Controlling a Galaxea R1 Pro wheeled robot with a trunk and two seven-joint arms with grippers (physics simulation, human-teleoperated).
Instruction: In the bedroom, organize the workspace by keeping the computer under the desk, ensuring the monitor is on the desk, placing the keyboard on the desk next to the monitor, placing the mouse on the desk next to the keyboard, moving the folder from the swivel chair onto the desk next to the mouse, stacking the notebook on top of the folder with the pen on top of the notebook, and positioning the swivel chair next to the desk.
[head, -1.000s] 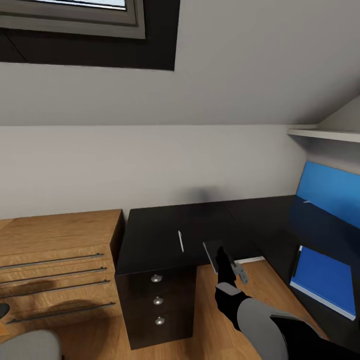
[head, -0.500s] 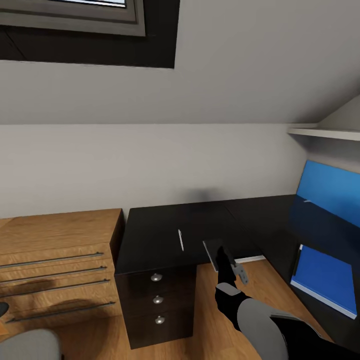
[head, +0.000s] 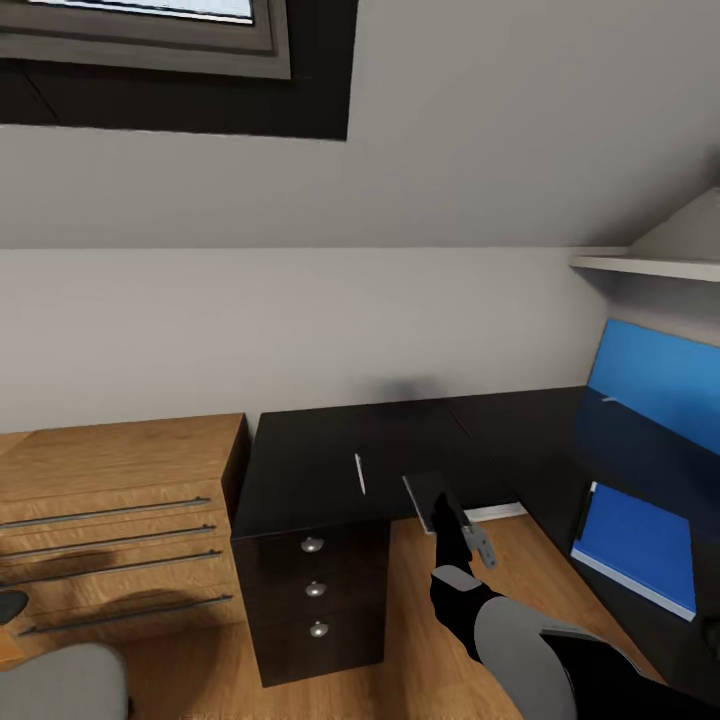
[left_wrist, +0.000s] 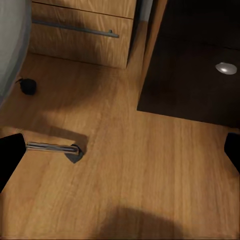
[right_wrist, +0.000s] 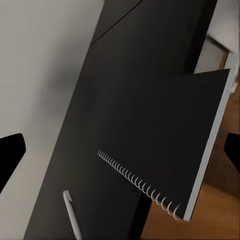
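My right gripper (head: 448, 508) is open and empty over the dark grey spiral-bound notebook (head: 424, 502), which lies jutting out over the inner front edge of the glossy black desk (head: 330, 450). The right wrist view looks along the notebook (right_wrist: 167, 140) toward the desk top (right_wrist: 145, 60). The thin pale pen (head: 360, 473) lies on the desk left of the notebook, and it shows as a pale stick (right_wrist: 72, 216) from the wrist. The bright blue folder (head: 635, 535) lies flat on the desk's right wing. Low over the floor, my left gripper (left_wrist: 120, 152) is open and empty. The swivel chair seat (head: 60, 685) is at lower left.
A light wooden chest of drawers (head: 120, 500) stands against the desk's black drawer unit (head: 316, 590). A blue wall panel (head: 655, 385) and a white shelf (head: 645, 266) are at the right. The chair's chrome leg (left_wrist: 50, 146) and a caster (left_wrist: 28, 86) sit on the wood floor.
The whole picture has shifted a little, so the camera moved: desk and folder sit slightly higher and further left. The right gripper holds nothing, and the notebook shifts with the desk.
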